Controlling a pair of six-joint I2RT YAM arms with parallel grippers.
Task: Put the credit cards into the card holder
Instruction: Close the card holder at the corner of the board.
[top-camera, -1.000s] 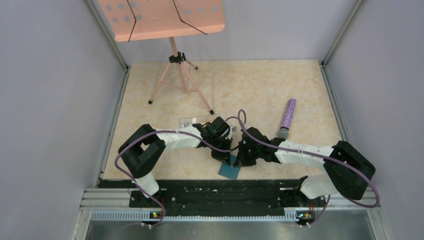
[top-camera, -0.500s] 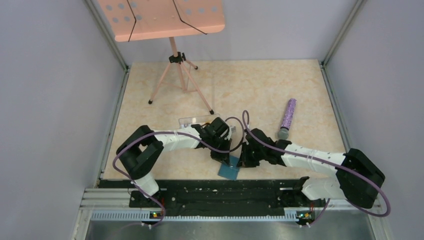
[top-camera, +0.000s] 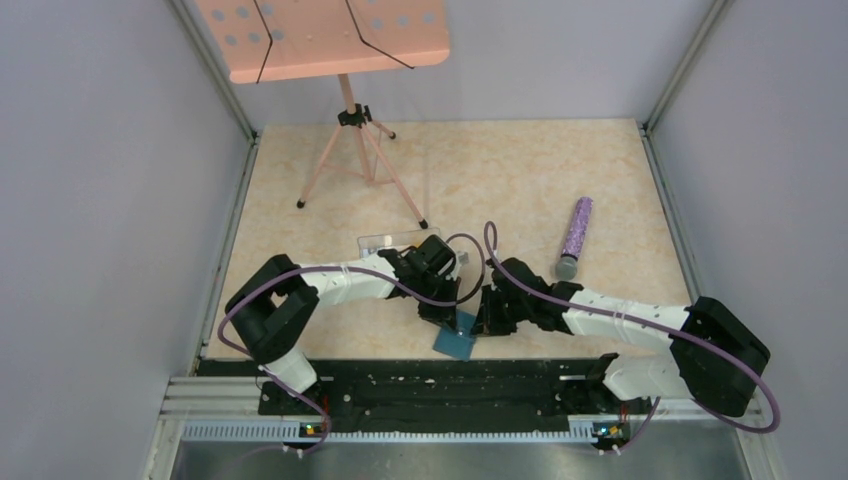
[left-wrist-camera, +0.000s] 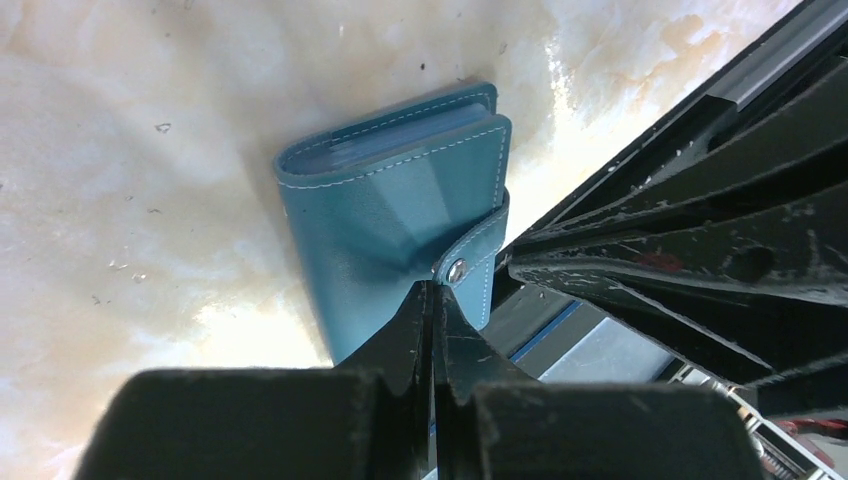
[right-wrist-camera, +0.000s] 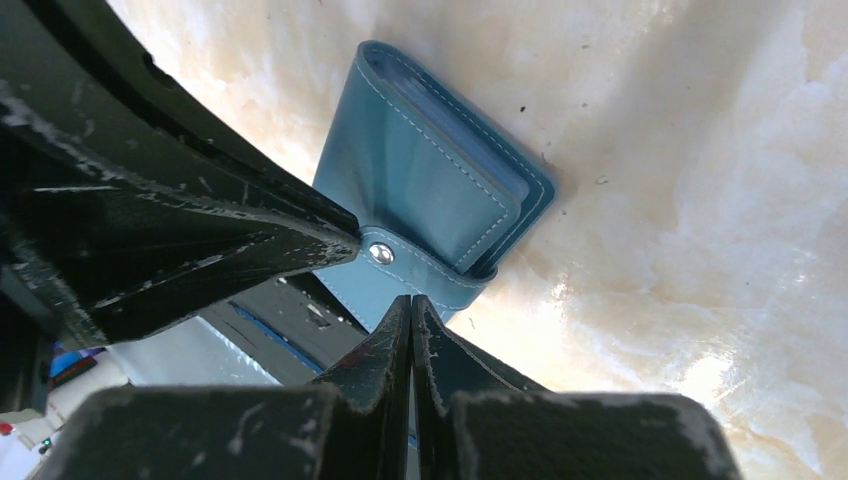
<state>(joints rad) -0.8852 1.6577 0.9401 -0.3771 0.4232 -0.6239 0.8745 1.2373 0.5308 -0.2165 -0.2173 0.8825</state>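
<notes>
The card holder (left-wrist-camera: 390, 210) lies folded shut at the near edge of the bench (top-camera: 520, 190), between the two arms, with one corner reaching over the black rail (top-camera: 430, 385) there. Its tab (left-wrist-camera: 480, 255) wraps round the open edge, and the metal snap (left-wrist-camera: 456, 270) sits on top. A strip of the lighter inner slots shows between the covers. No credit cards are visible on the bench or in either wrist view, and I cannot tell whether any are already inside.

The left claw (left-wrist-camera: 432, 292) is pinched fully shut with nothing between its fingers, and its tip rests right beside the snap. The right claw (right-wrist-camera: 411, 303) is also shut and empty. It points at the tab from the opposite side, with its tip just short of the tab.

The step in hand looks to be working the snap, whether to press it home or to pop it free. Either way, the holder sits so close to the edge that a sideways shove could slide it onto the rail.

- **To press it shut:** the left tip should come straight down on the snap, not at a slant.
- **To open it:** one claw should pin the cover flat while the other opens slightly. The free claw then catches the tab's free end and lifts it away from the cover, not along the bench.

Both tips crowd the same small spot, so only one should move at a time.
</notes>
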